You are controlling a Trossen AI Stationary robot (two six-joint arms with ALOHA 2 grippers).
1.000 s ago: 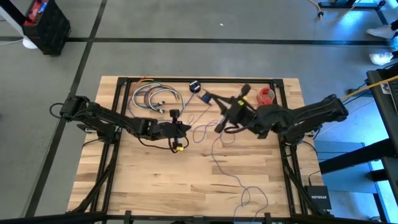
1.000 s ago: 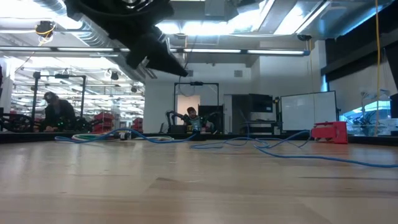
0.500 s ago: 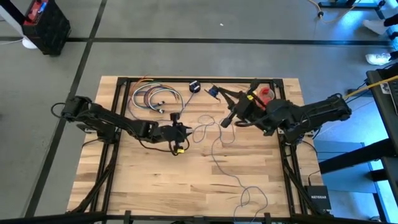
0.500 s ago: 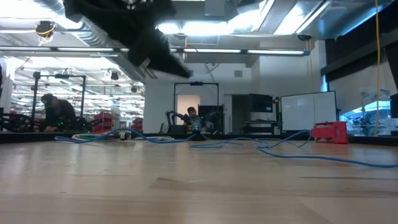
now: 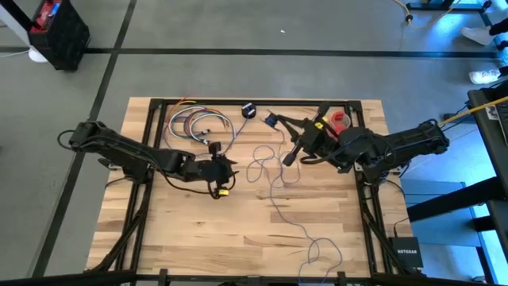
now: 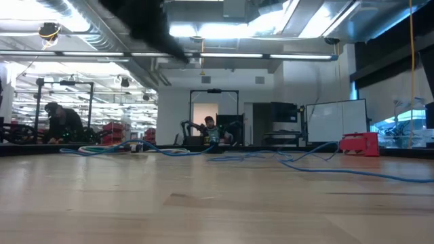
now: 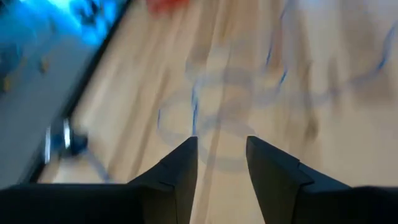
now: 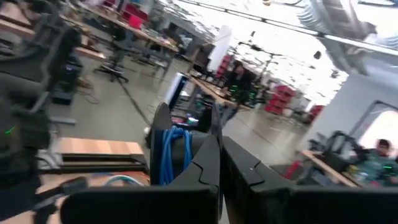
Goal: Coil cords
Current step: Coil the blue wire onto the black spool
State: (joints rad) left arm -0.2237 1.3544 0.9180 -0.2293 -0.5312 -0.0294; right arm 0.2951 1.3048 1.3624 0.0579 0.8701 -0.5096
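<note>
The thin cord (image 5: pixel 274 187) is seen lying loose in loops on the wooden worktop (image 5: pixel 182 230) between the left gripper (image 5: pixel 225 168), whose jaws are parted and empty, and the raised right gripper (image 5: pixel 289 157), whose jaws are pressed together.

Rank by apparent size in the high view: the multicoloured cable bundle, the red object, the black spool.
1. Multicoloured cable bundle, clearly the largest, its loops spread over the table's far left.
2. Red object, partly hidden behind the right arm, so its full extent is unsure.
3. Black spool, slightly smaller; close to the cable bundle.
</note>
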